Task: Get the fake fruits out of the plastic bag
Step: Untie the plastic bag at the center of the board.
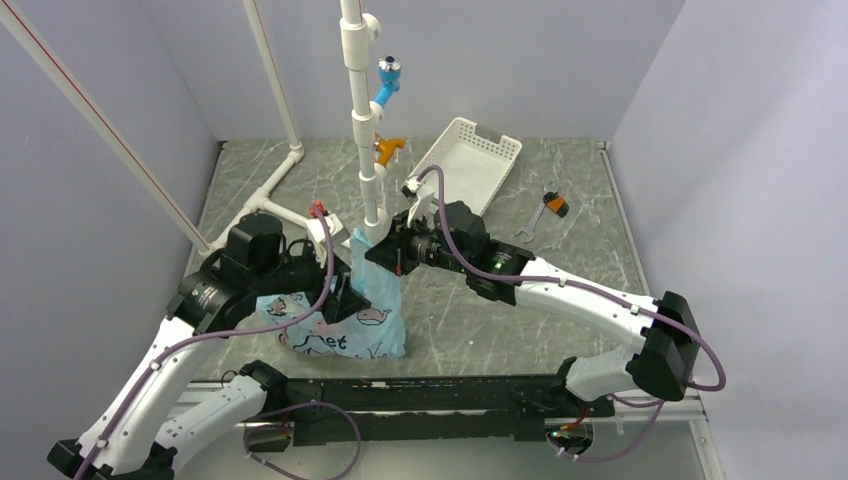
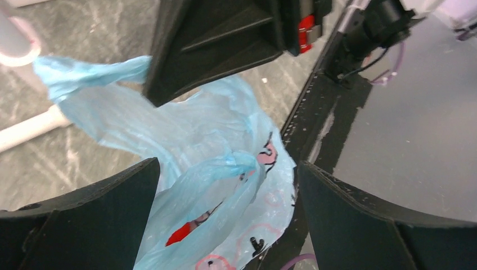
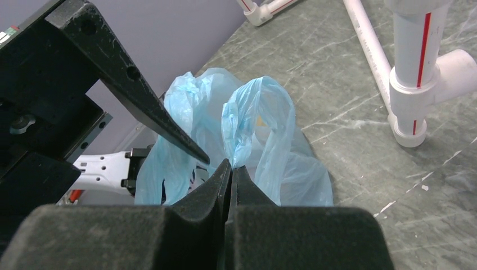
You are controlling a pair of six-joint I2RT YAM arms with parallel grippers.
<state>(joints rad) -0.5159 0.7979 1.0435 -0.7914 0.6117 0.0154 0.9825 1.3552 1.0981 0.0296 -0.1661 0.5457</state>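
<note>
**Table.** A grey marbled table (image 1: 450, 330) carries all items. A white pipe frame (image 1: 352, 40) stands upright at the far centre, with further pipes running off to the far left.

**Plastic bag.** The light-blue plastic bag (image 1: 360, 325) sits near and left of centre, just in front of the upright pipe. Its body rests on the table with its printed side facing the near edge. Its top is drawn upward into a peak.

**Right gripper.** The right gripper (image 3: 230, 166) is closed tight. The right wrist view shows a loop of the bag's thin film pinched at the fingertips. This grip holds the peak above the table.

**Left gripper.** The left gripper (image 2: 228, 169) stands spread wide and holds nothing. It hovers over the bag's opening, with the crumpled film showing between its fingers. Whether a finger touches the film cannot be told.

**Basket.** A white perforated basket (image 1: 480, 150) lies at the far centre-right, well apart from the bag.

**Wrench.** An orange-handled wrench (image 1: 548, 208) lies to the right of the basket.

**Fruit.** A red piece (image 2: 181, 233) shows through the film, low inside the bag. Its outline is too veiled to name the fruit. The other pieces cannot be made out.
</note>
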